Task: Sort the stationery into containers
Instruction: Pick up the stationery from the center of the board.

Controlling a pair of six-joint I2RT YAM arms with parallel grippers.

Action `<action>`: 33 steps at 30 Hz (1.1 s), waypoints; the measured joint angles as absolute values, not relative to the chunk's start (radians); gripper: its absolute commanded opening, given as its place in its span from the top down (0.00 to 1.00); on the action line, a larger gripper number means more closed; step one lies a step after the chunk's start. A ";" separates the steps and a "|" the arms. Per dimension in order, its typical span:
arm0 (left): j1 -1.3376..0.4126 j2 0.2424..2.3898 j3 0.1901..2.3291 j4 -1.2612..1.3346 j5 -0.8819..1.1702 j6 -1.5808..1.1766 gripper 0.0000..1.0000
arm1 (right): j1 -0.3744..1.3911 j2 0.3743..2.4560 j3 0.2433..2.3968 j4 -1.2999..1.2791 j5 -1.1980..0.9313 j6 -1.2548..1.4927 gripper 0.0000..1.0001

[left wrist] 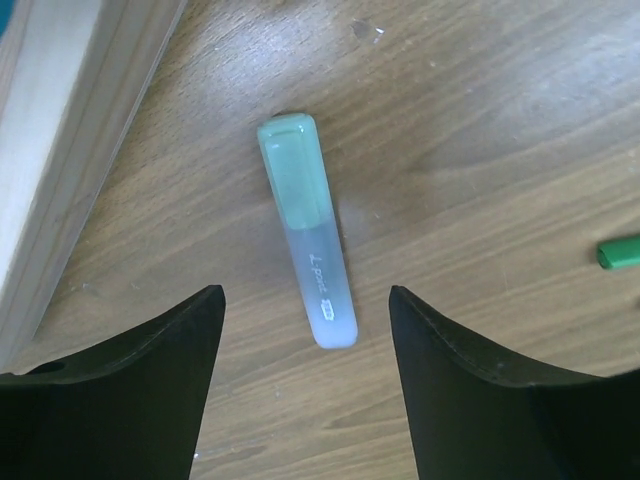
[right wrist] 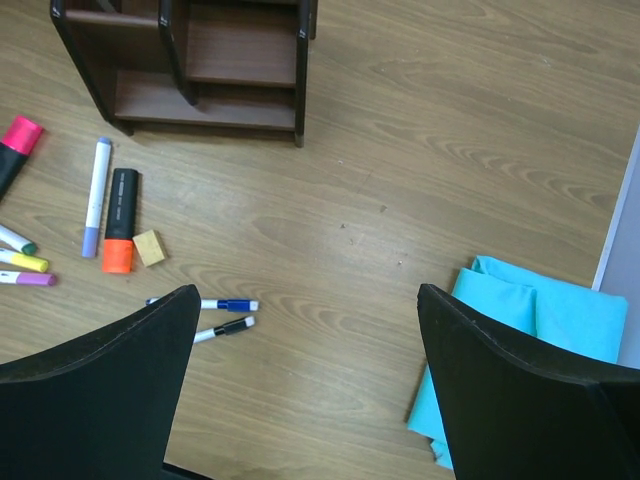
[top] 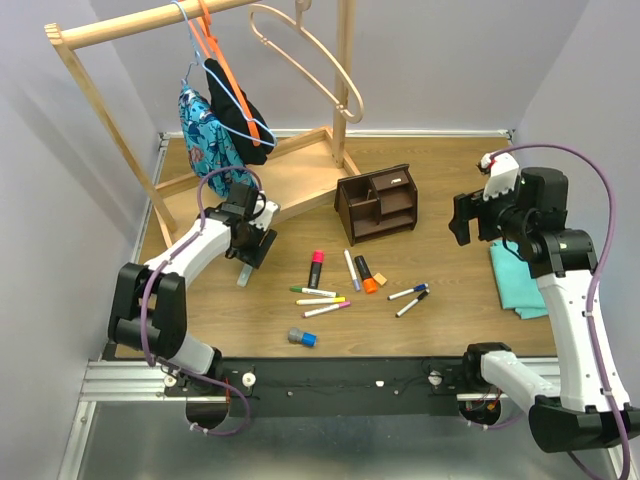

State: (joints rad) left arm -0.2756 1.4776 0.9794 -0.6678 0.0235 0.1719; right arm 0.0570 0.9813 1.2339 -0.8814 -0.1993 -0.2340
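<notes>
A translucent pen with a pale green cap [left wrist: 308, 235] lies flat on the table [left wrist: 500, 150], its blunt end between the tips of my left gripper [left wrist: 305, 292]. The fingers stand apart on either side without touching it. In the top view this pen [top: 243, 277] sits just under the left gripper [top: 250, 262]. The dark brown organiser [top: 377, 205] stands mid-table. Below it lie a red-ended highlighter [top: 316, 268], an orange-ended one [top: 365, 273], a tan cube [top: 380, 279], several thin markers [top: 320, 300] and a grey-blue cylinder [top: 302, 337]. My right gripper [top: 462, 218] hovers open and empty.
The pale wooden clothes rack [top: 290, 180] with hangers and hanging clothes [top: 215, 130] fills the back left; its base [left wrist: 60, 150] runs close to the left gripper. A folded teal cloth [top: 520, 280] lies at the right, below the right arm.
</notes>
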 measured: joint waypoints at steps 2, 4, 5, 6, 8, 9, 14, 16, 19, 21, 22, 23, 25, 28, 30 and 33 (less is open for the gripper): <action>-0.283 1.507 0.983 -0.655 -0.005 0.160 0.28 | 0.057 0.974 1.234 -0.881 -0.200 -0.224 0.04; -0.286 1.531 0.988 -0.647 -0.027 0.151 0.30 | 0.057 0.963 1.233 -0.880 -0.200 -0.213 0.04; -0.289 1.544 0.993 -0.641 -0.040 0.147 0.32 | 0.057 0.960 1.232 -0.879 -0.200 -0.209 0.04; -0.289 1.557 1.000 -0.635 -0.051 0.143 0.32 | 0.057 0.955 1.230 -0.877 -0.200 -0.204 0.04; -0.290 1.580 1.011 -0.627 -0.063 0.138 0.36 | 0.057 0.949 1.226 -0.875 -0.200 -0.194 0.04; -0.290 1.595 1.021 -0.622 -0.071 0.134 0.37 | 0.057 0.948 1.225 -0.875 -0.200 -0.190 0.04; -0.297 1.650 1.045 -0.596 -0.087 0.126 0.43 | 0.057 0.948 1.216 -0.862 -0.200 -0.173 0.05; -0.302 1.672 1.050 -0.588 -0.088 0.125 0.46 | 0.057 0.948 1.212 -0.861 -0.200 -0.169 0.05; -0.309 1.706 1.054 -0.576 -0.091 0.122 0.51 | 0.057 0.948 1.204 -0.857 -0.200 -0.163 0.05; -0.313 1.725 1.063 -0.576 -0.092 0.122 0.57 | 0.057 0.948 1.201 -0.856 -0.200 -0.161 0.05; -0.315 1.729 1.069 -0.572 -0.093 0.121 0.60 | 0.057 0.948 1.199 -0.856 -0.200 -0.160 0.05; -0.316 1.735 1.072 -0.569 -0.093 0.122 0.65 | 0.057 0.948 1.198 -0.855 -0.200 -0.158 0.06; -0.316 1.742 1.078 -0.568 -0.093 0.122 0.70 | 0.057 0.949 1.195 -0.854 -0.199 -0.158 0.06; -0.318 1.749 1.086 -0.571 -0.092 0.124 0.82 | 0.057 0.949 1.189 -0.854 -0.199 -0.157 0.06; -0.321 1.750 1.087 -0.571 -0.089 0.127 0.93 | 0.057 0.949 1.183 -0.854 -0.200 -0.157 0.07; -0.322 1.750 1.087 -0.571 -0.086 0.132 1.00 | 0.057 0.948 1.174 -0.854 -0.200 -0.157 0.07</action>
State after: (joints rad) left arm -0.3222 1.7504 1.0866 -0.5713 -0.0864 0.1322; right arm 0.0570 0.9482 1.1744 -0.8539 -0.1997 -0.1566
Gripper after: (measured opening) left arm 0.357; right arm 0.935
